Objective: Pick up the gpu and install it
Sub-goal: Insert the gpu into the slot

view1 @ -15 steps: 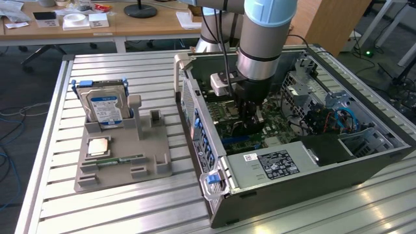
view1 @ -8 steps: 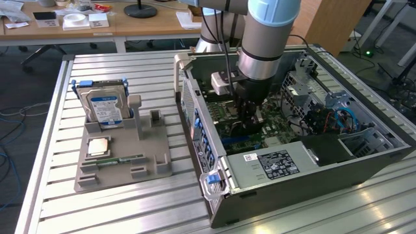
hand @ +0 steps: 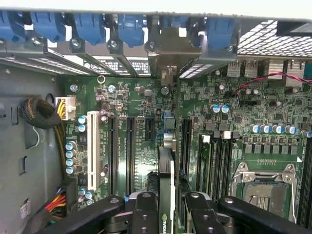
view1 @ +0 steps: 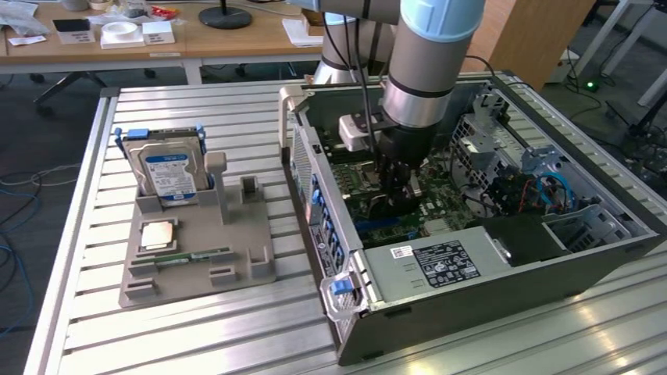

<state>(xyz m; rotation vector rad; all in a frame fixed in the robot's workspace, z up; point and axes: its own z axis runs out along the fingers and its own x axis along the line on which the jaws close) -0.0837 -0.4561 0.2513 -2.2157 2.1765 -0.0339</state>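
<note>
In the exterior view, the gripper [view1: 398,205] is seen lowered into the open computer case [view1: 583,266], which lies on its side on the slatted table [view1: 208,336]. The gripper is held low over the motherboard [view1: 443,212]. To the exterior view's left of the case, a grey holder [view1: 234,234] is set on the table. A hard drive [view1: 167,173] stands upright in it, and a RAM stick [view1: 193,256] is set on its long edge in it.

In the wrist view, the gpu [hand: 165,195] is shown edge-on, clamped between the two fingers [hand: 146,217], which are closed against its faces. The card is held upright over the motherboard, between a pair of long black slots [hand: 130,151] and the RAM slots [hand: 214,165], and well apart from the CPU socket [hand: 265,187]. Whether its lower edge touches the board cannot be told.
</note>
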